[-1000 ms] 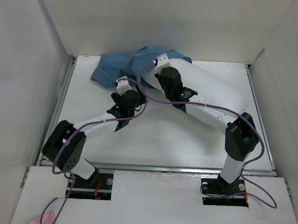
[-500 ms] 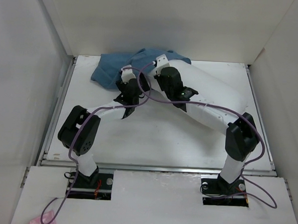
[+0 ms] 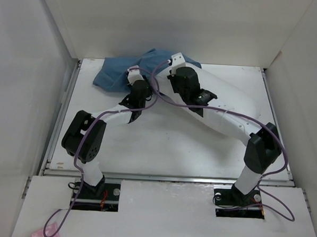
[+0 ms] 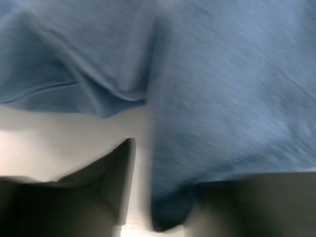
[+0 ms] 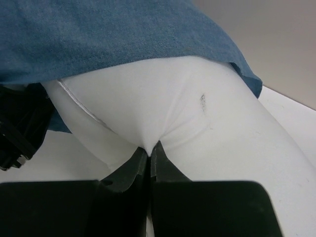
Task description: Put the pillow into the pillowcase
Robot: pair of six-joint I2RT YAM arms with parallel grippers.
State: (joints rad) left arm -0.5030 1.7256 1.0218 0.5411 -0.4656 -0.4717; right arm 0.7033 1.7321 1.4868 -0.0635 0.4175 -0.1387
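The white pillow (image 3: 229,95) lies across the back right of the table, its left end lifted under the blue pillowcase (image 3: 115,74). My right gripper (image 3: 174,63) is shut on a pinch of the pillow's (image 5: 197,123) cover, with the pillowcase (image 5: 98,39) draped over the end just above the right gripper (image 5: 149,145). My left gripper (image 3: 134,77) is at the pillowcase's near edge. In the left wrist view a fold of the pillowcase (image 4: 222,98) hangs between the jaws of the left gripper (image 4: 165,197). It lies against the right finger, and a gap remains at the left finger (image 4: 118,182).
White walls close in the table (image 3: 162,145) at the back and on both sides. The two arms cross the middle of the table, and purple cables (image 3: 159,100) loop between them. The rest of the pillowcase is bunched at the back left.
My left arm has reached forward to the pillowcase edge and its jaws have narrowed around a fold. The right gripper has kept the pillow end almost where it was.
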